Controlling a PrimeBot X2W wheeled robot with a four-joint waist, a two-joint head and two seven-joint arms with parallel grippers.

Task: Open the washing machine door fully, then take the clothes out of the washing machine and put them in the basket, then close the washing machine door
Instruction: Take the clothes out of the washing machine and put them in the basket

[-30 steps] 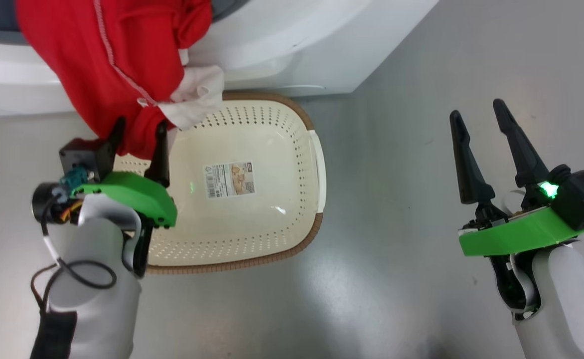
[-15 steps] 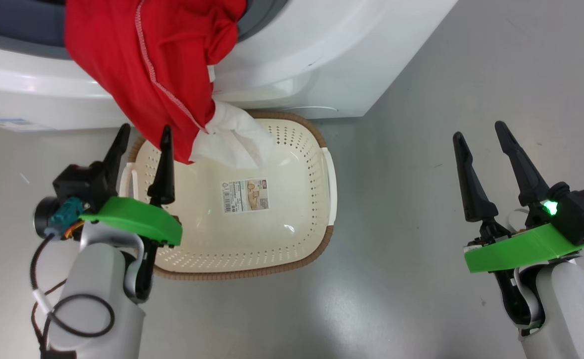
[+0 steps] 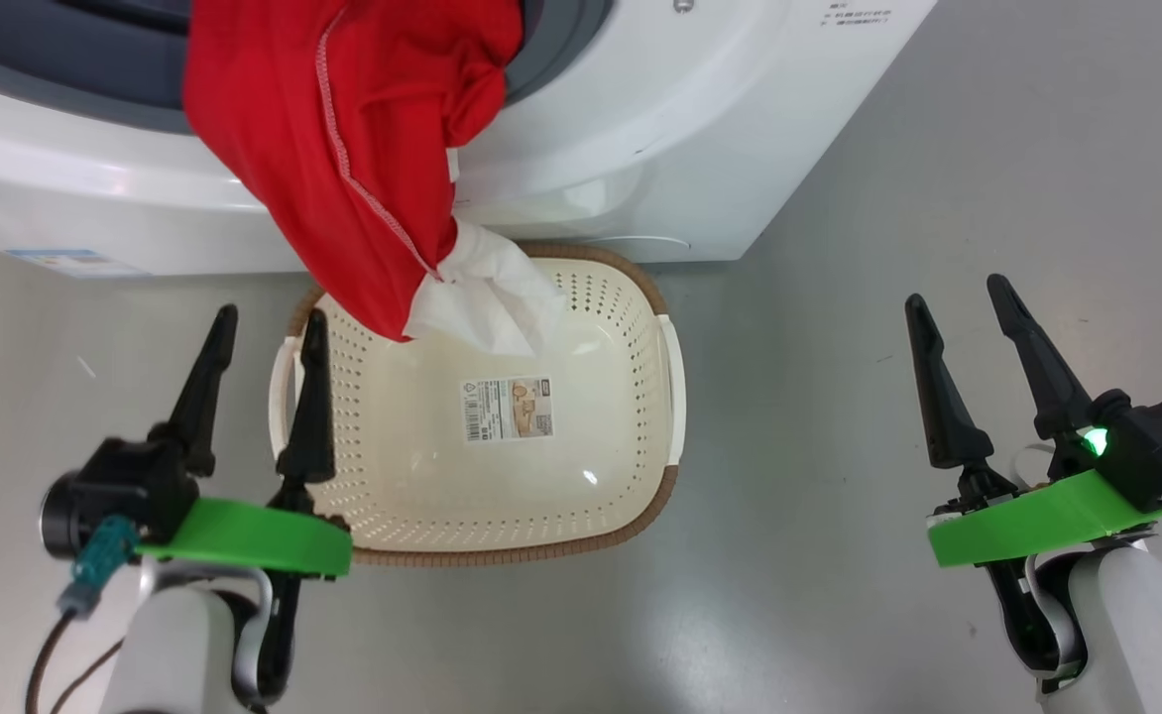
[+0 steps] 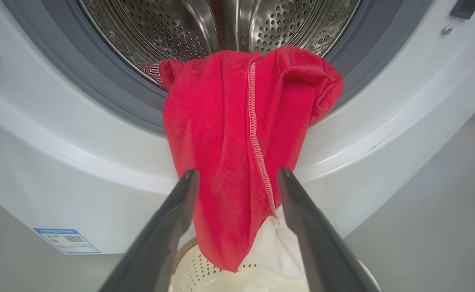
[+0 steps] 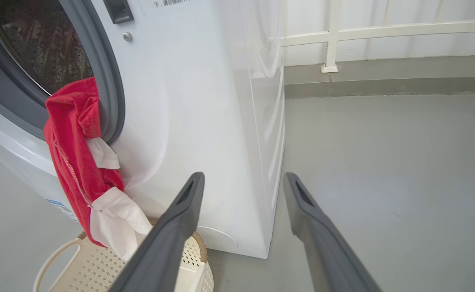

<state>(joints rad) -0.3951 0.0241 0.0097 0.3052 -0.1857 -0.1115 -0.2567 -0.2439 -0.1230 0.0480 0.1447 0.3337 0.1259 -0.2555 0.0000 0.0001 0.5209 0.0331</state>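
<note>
The clothes (image 3: 353, 149), a red garment with a white patch at its lower end, hang out of the washing machine (image 3: 640, 129) over its grey ring, with the tip dangling just above the basket (image 3: 631, 327). My left gripper (image 3: 269, 315) stands open at the basket's left rim, in front of the garment and apart from it. In the left wrist view the clothes (image 4: 221, 134) hang beyond my open left gripper (image 4: 237, 174), under the steel drum (image 4: 172, 28). My right gripper (image 3: 956, 293) is open and empty over the floor to the right. The washing machine door is out of view.
The basket holds only a paper label (image 3: 508, 409). Grey floor (image 3: 839, 555) spreads right of the machine. In the right wrist view a white railing (image 5: 330, 36) and low kerb run behind the machine's side (image 5: 262, 121).
My left gripper has moved up and away from the garment's lower end, which it straddled a second ago. The head camera has tilted up, showing more of the machine. The right arm has barely moved.
</note>
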